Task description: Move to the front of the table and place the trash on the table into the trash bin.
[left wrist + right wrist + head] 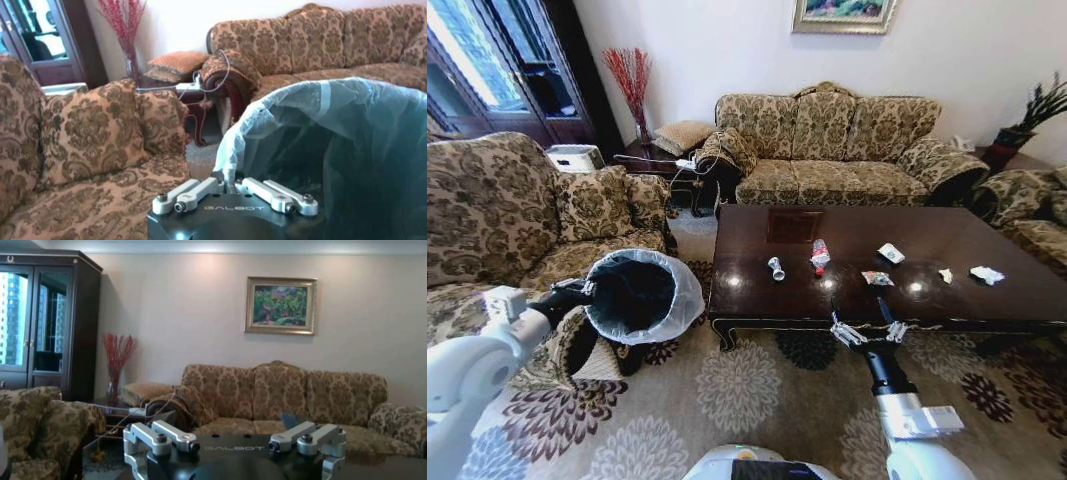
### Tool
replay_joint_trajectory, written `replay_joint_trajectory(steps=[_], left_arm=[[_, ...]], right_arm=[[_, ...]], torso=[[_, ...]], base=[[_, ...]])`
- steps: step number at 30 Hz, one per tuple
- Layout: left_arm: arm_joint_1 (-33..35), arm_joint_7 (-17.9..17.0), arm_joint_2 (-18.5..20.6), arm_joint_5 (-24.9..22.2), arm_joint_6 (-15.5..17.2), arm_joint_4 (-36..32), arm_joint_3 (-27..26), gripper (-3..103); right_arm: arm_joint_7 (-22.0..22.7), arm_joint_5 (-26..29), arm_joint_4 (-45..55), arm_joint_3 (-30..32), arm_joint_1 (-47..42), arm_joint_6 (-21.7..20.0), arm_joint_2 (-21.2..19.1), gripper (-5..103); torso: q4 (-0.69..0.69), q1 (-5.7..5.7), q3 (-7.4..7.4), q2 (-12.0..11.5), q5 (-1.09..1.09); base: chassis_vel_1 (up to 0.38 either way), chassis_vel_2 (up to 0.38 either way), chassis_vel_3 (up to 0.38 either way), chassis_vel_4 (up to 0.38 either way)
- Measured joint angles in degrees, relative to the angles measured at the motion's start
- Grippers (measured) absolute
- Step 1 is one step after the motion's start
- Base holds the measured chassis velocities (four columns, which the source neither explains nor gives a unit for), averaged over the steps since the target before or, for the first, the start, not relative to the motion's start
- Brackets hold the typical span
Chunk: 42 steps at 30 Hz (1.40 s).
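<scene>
The dark glossy table (947, 305) stands before me with several bits of trash on it: a small silvery can (775, 268), a clear plastic bottle with a red cap (820, 256), a colourful wrapper (877, 278), a white paper cup (891, 253), a yellowish scrap (945, 275) and a white tissue (987, 274). The trash bin (642, 295), lined with a translucent bag (320, 130), hangs tilted left of the table. My left gripper (582, 291) (233, 192) is shut on its rim. At the table's front edge my right gripper (867, 330) (237, 445) stands open, holding nothing.
A patterned armchair (497, 215) stands on the left, close behind the bin. A sofa (837, 145) sits beyond the table and another seat (1037, 215) at the right. A side table with cables (677, 165) is at the back. Floral carpet (737, 390) lies open in front.
</scene>
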Motion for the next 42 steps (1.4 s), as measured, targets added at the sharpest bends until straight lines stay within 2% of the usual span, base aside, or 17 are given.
replay_joint_trajectory(steps=[7,15,19,21,26,32,33,42], left_arm=[[-0.5,-0.3,-1.4,0.0,0.0,-0.3,0.8,1],[-0.8,-1.5,-0.9,-0.1,-0.2,1.0,1.0,1],[-1.3,-3.5,-0.3,-0.6,-0.9,2.3,2.2,1],[-2.6,-6.3,0.1,-1.2,-1.9,3.5,4.0,1],[-5.2,-8.3,1.0,-1.0,-2.6,5.3,6.3,1],[-7.0,-8.5,2.4,-1.1,-3.1,6.0,6.2,1],[-7.1,-8.2,2.6,-1.1,-3.1,5.9,6.1,1],[-6.9,-7.1,2.5,-0.3,-3.2,4.6,6.8,1]], right_arm=[[0.0,0.4,-0.7,0.4,0.1,0.1,-0.4,100],[0.3,0.5,-1.7,-0.1,1.6,-0.4,-0.8,100],[0.1,1.4,-3.1,-1.0,3.4,-1.5,-1.5,100],[0.1,2.3,-3.9,-1.7,4.7,-4.2,-2.1,100],[0.3,2.7,-5.3,-2.7,7.3,-6.7,-2.2,100],[0.3,2.9,-5.9,-3.1,9.3,-7.6,-2.2,100],[0.3,2.9,-6.2,-3.2,9.7,-7.7,-2.2,100],[-0.1,3.1,-7.7,-3.5,10.5,-7.2,-1.6,100]], torso=[[0.00,0.00,0.00,0.0,-0.01],[0.00,0.00,0.00,0.0,0.04],[-0.02,0.01,0.01,0.0,0.08],[-0.01,0.00,0.00,0.0,0.03],[0.03,0.01,0.01,0.0,-0.08],[0.00,-0.01,0.00,0.0,0.00],[-0.01,0.00,0.00,0.0,0.06],[0.01,-0.01,0.00,0.0,-0.01]], base=[[-0.086,-0.084,0.087,0.086],[-0.222,-0.213,0.195,0.194],[-0.153,-0.128,0.101,0.127],[-0.026,-0.043,0.044,0.006],[0.024,0.026,-0.010,-0.009],[0.010,0.019,-0.005,-0.012],[-0.050,-0.026,0.019,-0.013],[-0.081,0.050,0.059,-0.050]])
